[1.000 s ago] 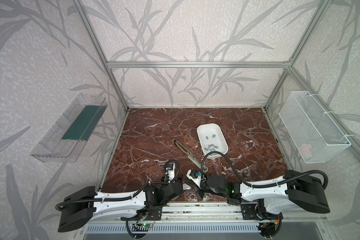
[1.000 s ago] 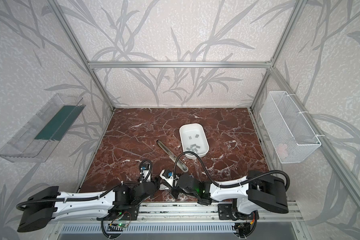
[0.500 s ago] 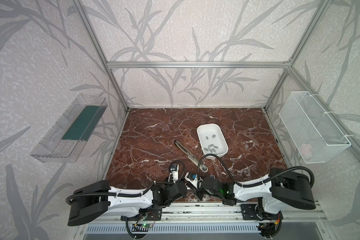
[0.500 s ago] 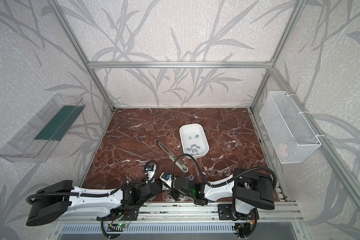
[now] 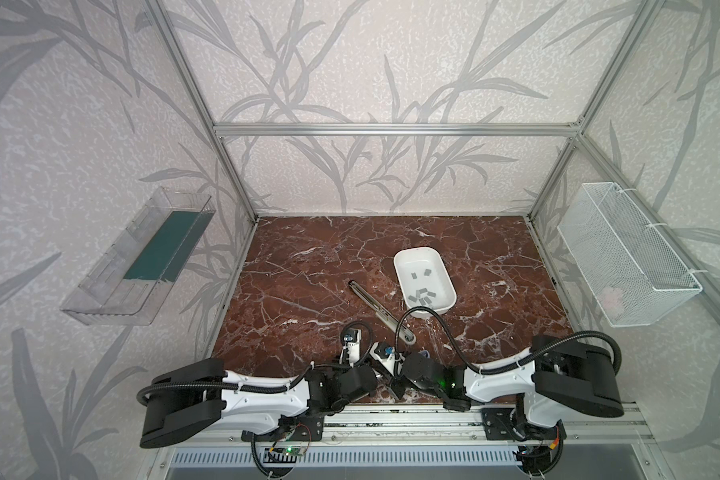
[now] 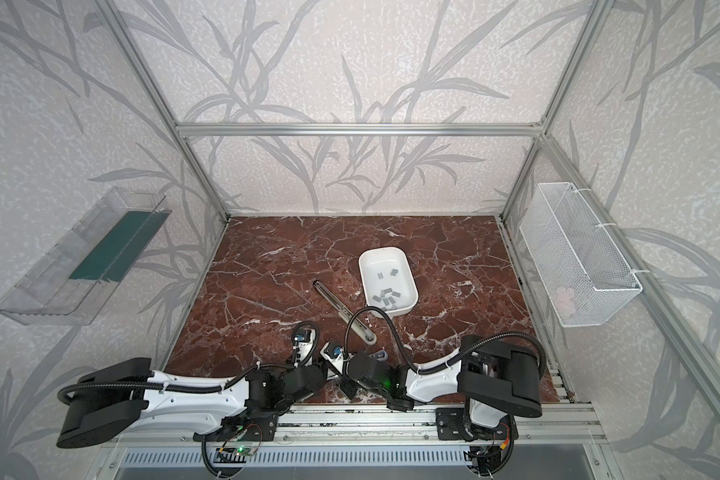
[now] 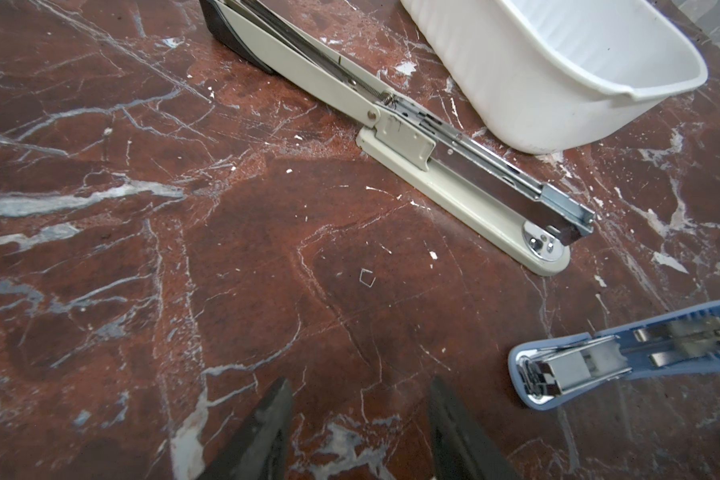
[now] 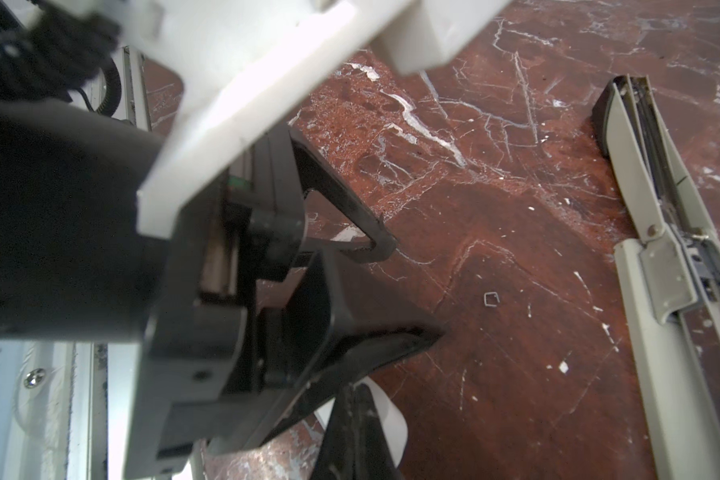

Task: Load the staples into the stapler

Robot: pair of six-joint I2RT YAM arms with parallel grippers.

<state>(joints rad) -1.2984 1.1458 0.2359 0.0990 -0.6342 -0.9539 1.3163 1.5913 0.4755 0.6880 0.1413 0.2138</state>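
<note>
Left wrist view: your left gripper point(image 7: 358, 436) has its fingers apart and empty; the right gripper point(image 8: 350, 432) has its fingers together. Staples point(image 5: 422, 293) lie in the tub point(image 5: 415, 251) beside the open stapler point(image 7: 433, 166). The arms are crowded, so reaching across could knock the stapler.

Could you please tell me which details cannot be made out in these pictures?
- Blue stapler: cut off by the left wrist view's edge; in both top views the right arm nearly covers it.
- Staples: too small to count in a top view; the white tray wall hides them in the left wrist view.
- Pinkish item in the wire basket: blurred behind mesh.
- Right gripper: cut off at the right wrist view's edge.
</note>
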